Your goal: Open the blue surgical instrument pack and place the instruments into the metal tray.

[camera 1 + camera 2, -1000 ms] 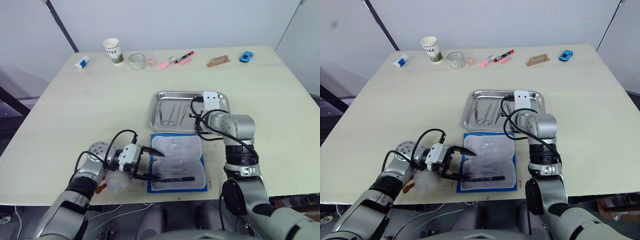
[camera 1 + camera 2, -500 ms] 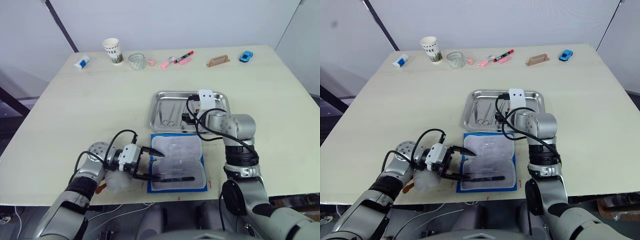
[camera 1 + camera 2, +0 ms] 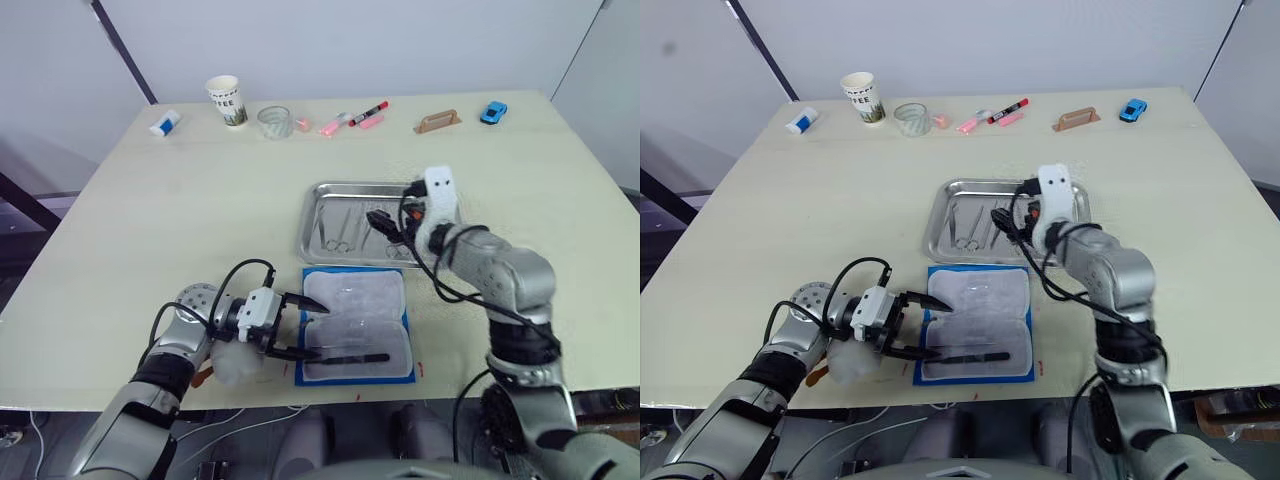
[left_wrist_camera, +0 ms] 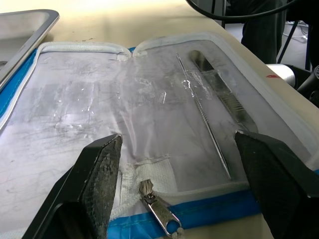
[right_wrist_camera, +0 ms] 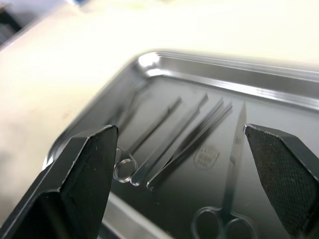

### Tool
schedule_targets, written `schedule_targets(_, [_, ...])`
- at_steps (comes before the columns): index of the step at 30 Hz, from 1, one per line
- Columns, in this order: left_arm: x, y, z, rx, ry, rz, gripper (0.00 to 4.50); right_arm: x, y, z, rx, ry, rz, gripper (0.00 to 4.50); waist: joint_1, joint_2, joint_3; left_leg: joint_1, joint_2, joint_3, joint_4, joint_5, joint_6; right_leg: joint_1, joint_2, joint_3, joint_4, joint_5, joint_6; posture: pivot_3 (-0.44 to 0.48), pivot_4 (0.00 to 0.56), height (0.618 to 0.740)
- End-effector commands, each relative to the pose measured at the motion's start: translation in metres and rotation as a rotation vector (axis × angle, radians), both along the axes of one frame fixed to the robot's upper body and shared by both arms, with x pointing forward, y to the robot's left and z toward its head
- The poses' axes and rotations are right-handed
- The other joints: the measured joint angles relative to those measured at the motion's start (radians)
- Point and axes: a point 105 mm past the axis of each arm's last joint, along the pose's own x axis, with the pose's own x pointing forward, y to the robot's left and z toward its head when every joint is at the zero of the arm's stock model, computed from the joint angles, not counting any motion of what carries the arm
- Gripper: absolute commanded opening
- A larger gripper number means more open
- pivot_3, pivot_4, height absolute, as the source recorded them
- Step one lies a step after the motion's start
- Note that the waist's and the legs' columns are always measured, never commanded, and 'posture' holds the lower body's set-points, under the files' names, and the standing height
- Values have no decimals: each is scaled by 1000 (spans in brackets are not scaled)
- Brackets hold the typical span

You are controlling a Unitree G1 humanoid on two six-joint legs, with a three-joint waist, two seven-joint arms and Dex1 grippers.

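two instruments lie in the blue surgical instrument pack (image 3: 357, 325), which is spread open on the table just in front of the metal tray (image 3: 312, 223). starting at the left, the left gripper (image 3: 297, 325) sits at the pack's left edge with its fingers spread apart and nothing between them, aimed straight across the clear lining. in the left wrist view a thin probe (image 4: 203, 114) and a broader flat handle (image 4: 220, 89) lie side by side at the pack's near-edge side, their long axes running left to right, in line with the left gripper's reach, but they look like the right arm's job. further right, the right gripper (image 3: 385, 224) hovers over the tray with its fingers wide apart and empty. the tray below it already holds several instruments (image 5: 189, 139), lying roughly parallel. judging by this, the task is mostly done.
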Motion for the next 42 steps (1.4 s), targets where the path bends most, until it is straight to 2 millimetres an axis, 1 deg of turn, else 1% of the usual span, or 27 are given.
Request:
schedule_targets(1, [-18,10,-31,127,110,-40,3829,-33,6,13,-18,-146,233,4410,-2,0,1,0,0,0,0,0,0,0,0,0,0,0,0,0,150,740])
schedule_targets(5, [-18,10,-31,131,111,-43,3829,-70,6,-6,-105,-155,460,4410,-6,0,3,1,0,0,0,0,0,0,0,0,0,0,0,0,150,740])
schedule_targets(9, [-18,11,-31,136,113,-45,3829,-95,10,-26,-171,-121,612,4410,-7,-2,4,1,0,-1,0,0,0,1,0,0,0,0,1,0,150,740])
schedule_targets(12, [-17,11,-30,138,113,-46,3829,-107,14,-42,-256,-116,701,4410,-7,-3,5,2,0,-1,0,0,0,1,0,0,0,-1,1,0,150,740])
schedule_targets(14, [-17,12,-30,140,114,-45,3829,-108,13,-52,-305,-113,726,4410,-5,-3,5,2,-1,-1,0,0,0,2,0,0,0,-1,1,0,150,740])
schedule_targets(18, [-17,13,-30,143,113,-44,3829,-105,8,-67,-398,-130,739,4410,-3,-4,6,2,-1,-1,0,0,0,2,0,0,0,-1,1,0,150,740])
schedule_targets(23, [-17,13,-30,143,114,-45,3829,-101,10,-71,-427,-145,738,4410,-1,-5,6,2,-1,-1,1,0,0,2,0,0,0,-1,1,0,150,740])
schedule_targets(28, [-17,12,-29,141,113,-46,3829,-102,13,-80,-480,-159,771,4410,3,-6,7,2,-1,-1,1,0,0,2,0,0,0,-1,1,0,150,740])
schedule_targets(35, [-18,13,-30,145,115,-48,3829,-102,16,-84,-509,-173,788,4410,3,-6,7,2,0,-1,1,0,0,2,1,0,0,-1,1,0,150,740])
schedule_targets(39, [-18,13,-30,144,114,-47,3829,-104,17,-88,-509,-141,806,3327,4,-6,7,2,0,-1,1,0,0,2,1,0,0,-1,1,0,150,740])
schedule_targets(42, [-18,12,-30,143,114,-47,3829,-106,13,-93,-528,-108,820,1884,4,-6,7,2,0,-1,1,0,0,2,1,0,0,-1,1,0,150,740])
